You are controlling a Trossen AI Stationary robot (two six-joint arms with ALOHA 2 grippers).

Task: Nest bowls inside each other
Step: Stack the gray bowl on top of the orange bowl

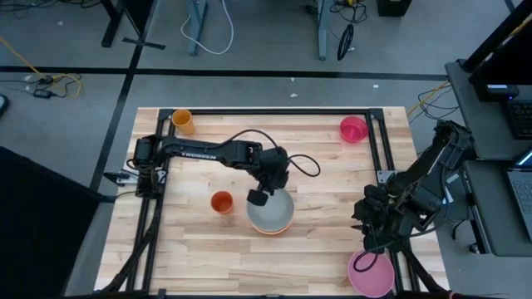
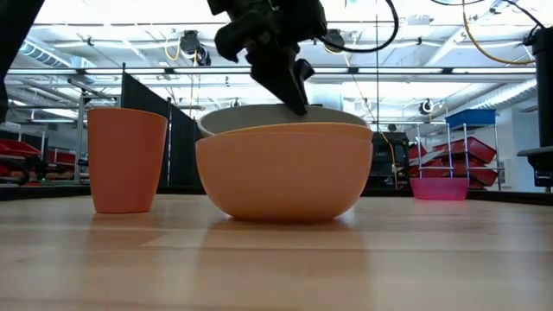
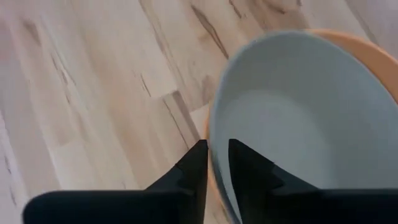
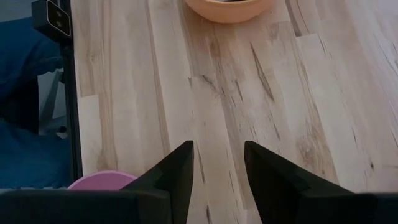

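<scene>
The left gripper (image 3: 212, 163) pinches the rim of the grey-green bowl (image 1: 271, 209), which already sits inside the orange bowl (image 2: 285, 173), so it can drop it snugly. The right gripper (image 4: 217, 165) waits open above the pink bowl (image 1: 371, 274).

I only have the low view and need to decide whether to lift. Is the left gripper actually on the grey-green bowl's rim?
Observer: Yes. In the left wrist view the left gripper is shut on the rim of the grey-green bowl, with one finger inside and one outside.
Operator: Is it seated in the orange one?
Observer: From above, the orange bowl shows only as a thin crescent on one side, under the grey-green bowl.
Operator: Where's the right arm?
Observer: The right gripper is open and empty by the table's right edge, near a pink bowl.
</scene>
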